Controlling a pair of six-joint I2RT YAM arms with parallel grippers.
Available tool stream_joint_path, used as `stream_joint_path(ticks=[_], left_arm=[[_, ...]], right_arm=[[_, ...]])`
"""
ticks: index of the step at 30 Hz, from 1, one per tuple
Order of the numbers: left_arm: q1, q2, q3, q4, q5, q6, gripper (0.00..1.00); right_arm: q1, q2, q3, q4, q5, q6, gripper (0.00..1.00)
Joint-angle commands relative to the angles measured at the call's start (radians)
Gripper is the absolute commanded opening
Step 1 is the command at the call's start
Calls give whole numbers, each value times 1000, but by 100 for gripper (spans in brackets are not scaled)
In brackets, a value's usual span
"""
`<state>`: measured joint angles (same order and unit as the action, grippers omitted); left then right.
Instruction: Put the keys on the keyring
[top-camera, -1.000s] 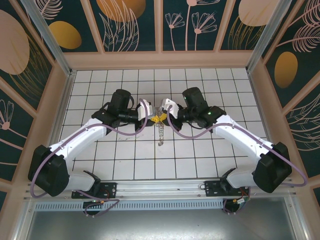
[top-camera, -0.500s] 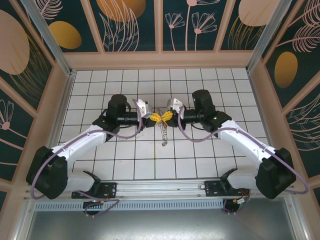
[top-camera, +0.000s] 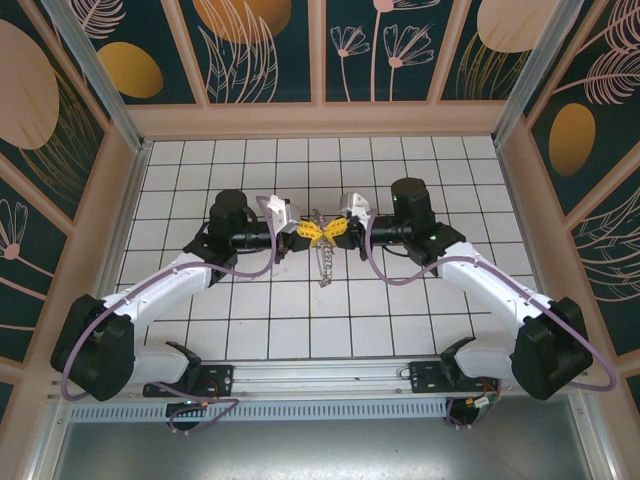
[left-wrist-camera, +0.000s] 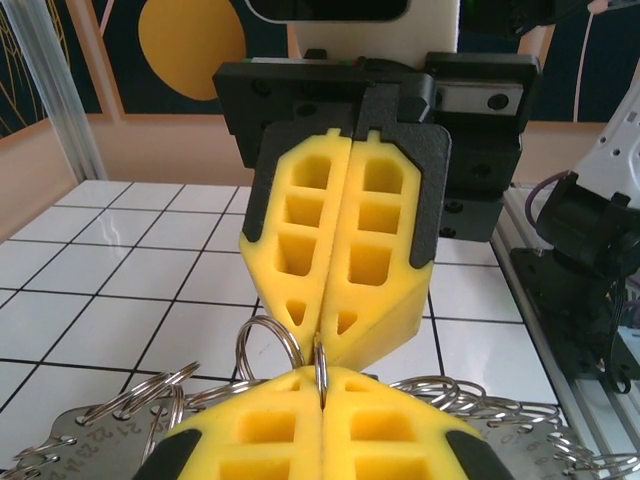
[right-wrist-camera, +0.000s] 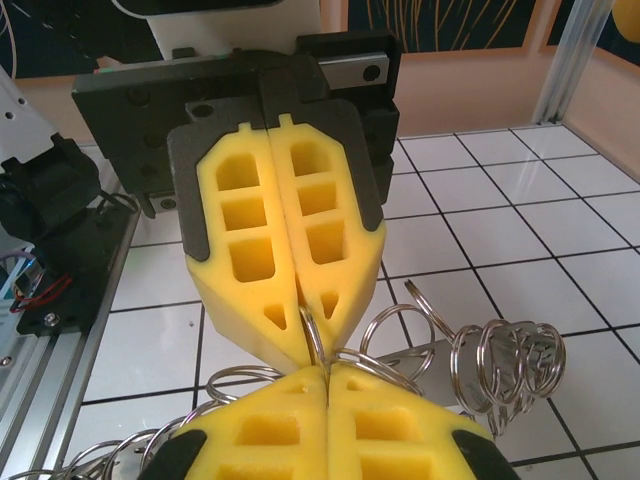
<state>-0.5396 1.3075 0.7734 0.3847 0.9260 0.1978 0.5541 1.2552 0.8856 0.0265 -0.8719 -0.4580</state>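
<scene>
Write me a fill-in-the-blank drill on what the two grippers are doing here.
1. The left gripper and the right gripper point ____ each other.
2. Both have their jaws ____.
3. Their finger pads are coloured ____.
4. Each pinches a small metal ____ of the keyring.
Missing words: toward; shut; yellow; ring.

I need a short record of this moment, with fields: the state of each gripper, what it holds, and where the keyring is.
left gripper: shut, pinching a small ring of the keyring
right gripper: shut, pinching a small ring too
gripper relation: tip to tip, facing each other over the table middle
keyring rest: trails from the tips toward the arm bases
lifted or resting: lifted
</scene>
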Motion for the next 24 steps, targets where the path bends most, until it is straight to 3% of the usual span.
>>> stream_joint_path(ticks=[1, 4, 8, 14, 24], left_arm=[[-13, -37, 82, -105, 11, 144, 6], [-13, -16, 143, -310, -37, 271, 10], [-13, 16, 192, -448, -64, 349, 15], [-13, 40, 222, -518, -95, 386, 17], [-14, 34, 225, -593, -154, 424, 24]], right_arm=[[-1, 7, 21, -50, 26, -6, 0], [16, 10, 53, -116, 80, -45, 0], [43, 27, 101, -188, 137, -74, 0], [79, 65, 176, -284, 221, -94, 0], [83, 56, 177, -274, 231, -104, 0]])
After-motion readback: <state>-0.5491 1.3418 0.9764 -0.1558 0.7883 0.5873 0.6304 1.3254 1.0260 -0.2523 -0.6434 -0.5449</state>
